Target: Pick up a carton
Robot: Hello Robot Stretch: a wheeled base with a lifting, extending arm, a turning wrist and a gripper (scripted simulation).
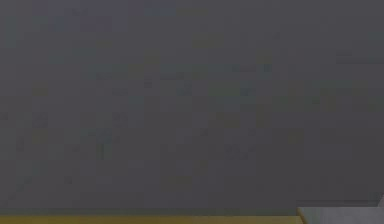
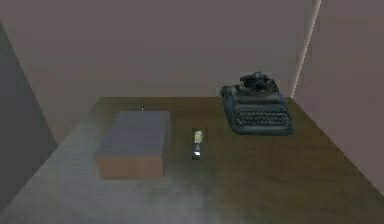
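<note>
In the arm side view a box-shaped carton (image 2: 133, 145) with a greyish top and a brown front face lies on a dark wooden table (image 2: 300, 185), left of the middle. It rests flat, with bare tabletop all around it.
A small upright pale object (image 2: 199, 143) stands just right of the carton. A dark typewriter (image 2: 257, 107) sits at the table's far right. Walls close in behind and at both sides. The forward view faces a plain grey wall (image 1: 190, 100), with a pale grey corner (image 1: 340, 215) at the bottom right.
</note>
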